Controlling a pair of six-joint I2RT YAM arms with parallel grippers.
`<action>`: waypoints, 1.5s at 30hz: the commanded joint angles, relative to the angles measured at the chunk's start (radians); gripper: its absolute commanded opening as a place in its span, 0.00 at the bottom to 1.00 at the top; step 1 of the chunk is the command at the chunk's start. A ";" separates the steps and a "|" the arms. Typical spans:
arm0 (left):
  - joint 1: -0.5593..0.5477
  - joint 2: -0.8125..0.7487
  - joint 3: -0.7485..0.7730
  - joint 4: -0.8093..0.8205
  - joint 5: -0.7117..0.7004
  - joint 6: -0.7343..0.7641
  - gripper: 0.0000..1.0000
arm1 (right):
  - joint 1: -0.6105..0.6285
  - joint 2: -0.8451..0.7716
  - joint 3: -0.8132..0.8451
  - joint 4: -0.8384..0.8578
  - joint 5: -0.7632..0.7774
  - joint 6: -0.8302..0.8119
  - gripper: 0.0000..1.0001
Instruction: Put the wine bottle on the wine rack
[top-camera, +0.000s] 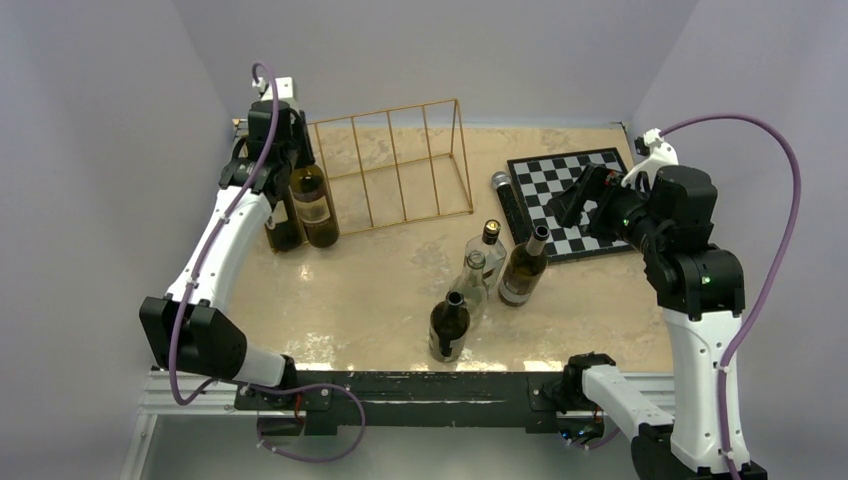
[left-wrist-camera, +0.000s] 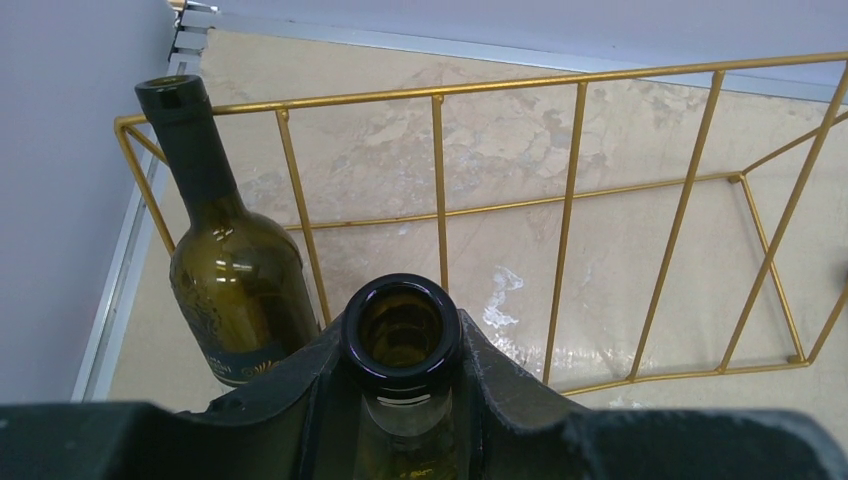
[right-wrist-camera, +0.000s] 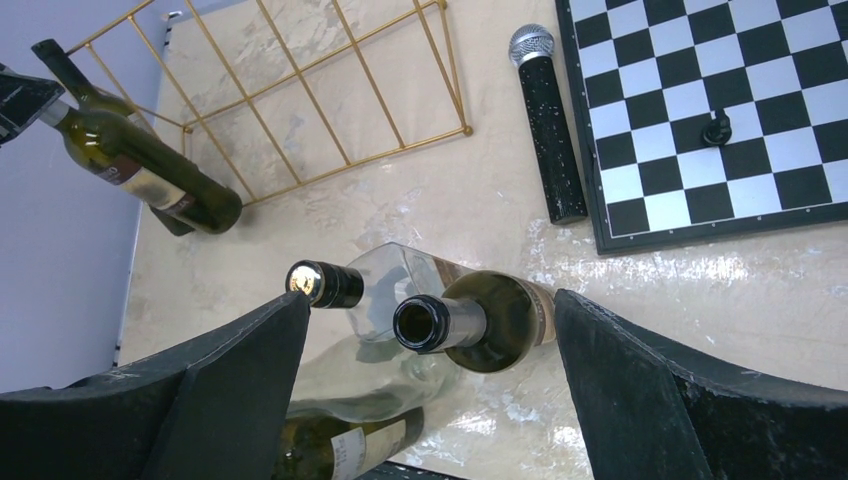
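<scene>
My left gripper (top-camera: 285, 140) is shut on the neck of a dark green wine bottle (top-camera: 316, 208) with a cream label, at the left end of the gold wire wine rack (top-camera: 400, 165). In the left wrist view the fingers (left-wrist-camera: 500, 370) clamp just under the bottle's mouth (left-wrist-camera: 401, 335), with the rack (left-wrist-camera: 565, 200) right behind it. A second dark bottle (left-wrist-camera: 230, 290) stands beside it on the left, free. My right gripper (top-camera: 565, 205) is open and empty above the chessboard's near left corner. In the right wrist view it (right-wrist-camera: 430, 300) hangs wide open over the middle bottles.
Several bottles stand grouped mid-table: an olive one (right-wrist-camera: 500, 322), a clear one with a black cap (right-wrist-camera: 325, 283), another clear one (top-camera: 470, 285) and a dark one (top-camera: 450, 325). A black microphone (right-wrist-camera: 548, 120) lies beside the chessboard (right-wrist-camera: 720, 60), which carries one black piece (right-wrist-camera: 715, 128).
</scene>
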 joint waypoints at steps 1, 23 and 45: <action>0.019 0.024 0.100 0.106 -0.010 -0.021 0.00 | -0.004 0.005 0.017 0.020 0.020 -0.022 0.98; 0.067 0.168 0.159 0.052 0.008 -0.031 0.00 | -0.005 0.023 0.013 0.026 0.043 -0.031 0.98; 0.087 0.297 0.179 0.045 -0.039 -0.045 0.30 | -0.007 -0.016 -0.003 -0.007 0.076 -0.027 0.98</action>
